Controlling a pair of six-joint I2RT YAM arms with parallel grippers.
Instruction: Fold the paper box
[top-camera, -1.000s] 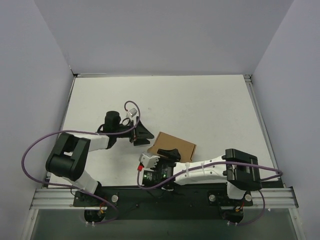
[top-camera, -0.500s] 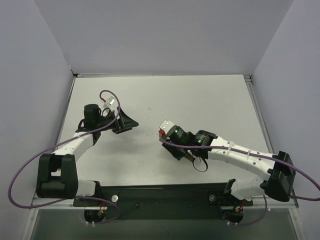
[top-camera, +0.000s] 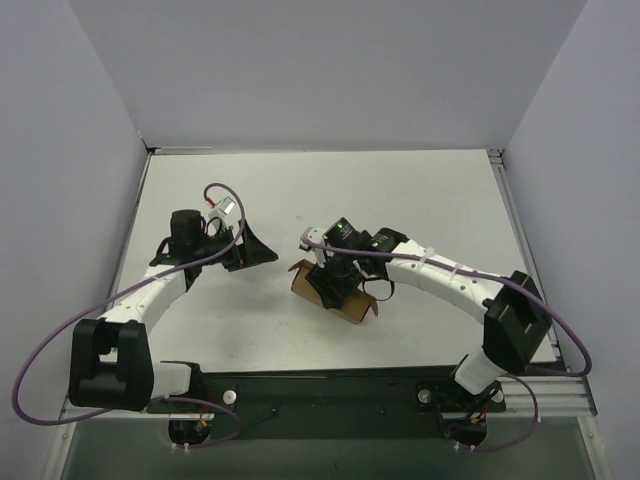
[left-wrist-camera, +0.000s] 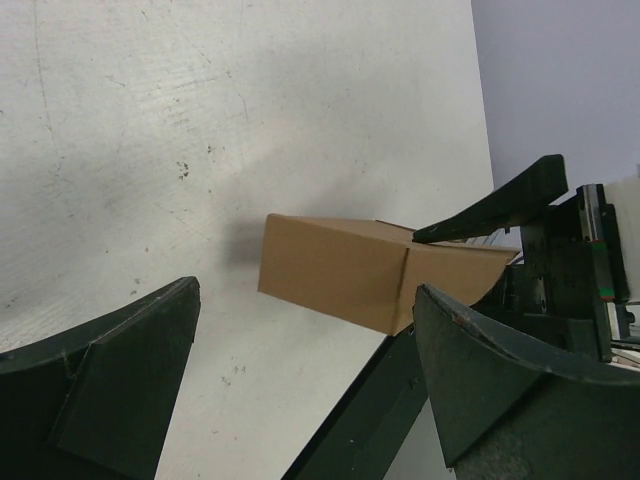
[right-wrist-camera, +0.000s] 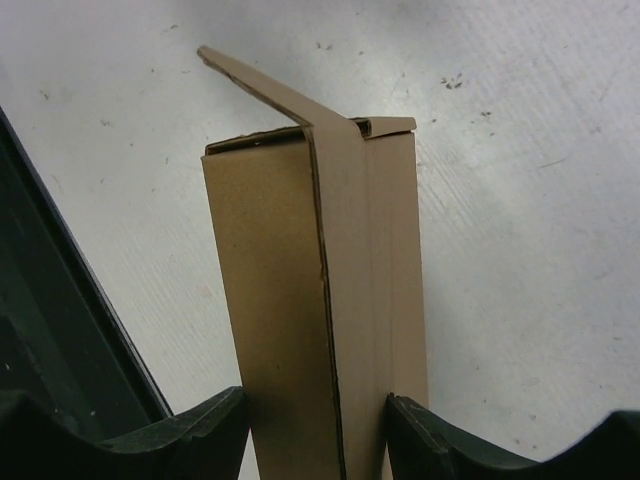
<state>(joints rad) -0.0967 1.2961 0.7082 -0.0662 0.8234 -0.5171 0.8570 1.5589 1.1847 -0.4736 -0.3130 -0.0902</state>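
**Right arm reaches out with the box; left arm backs away**

A second ago the paper box lay low on the table near the front edge, and the right arm was stretched out along that edge. That arm now stretches diagonally across the table. The right gripper has gone to mid-table, its fingers pressed on either side of the box. The box has moved left and farther from the bases and has turned, one end flap sticking out. It seems to be tipped up off the surface, though the top view leaves that unsure. The left gripper, then just beside the box, has drawn off to the left and stands well apart from it, jaws slightly wider.
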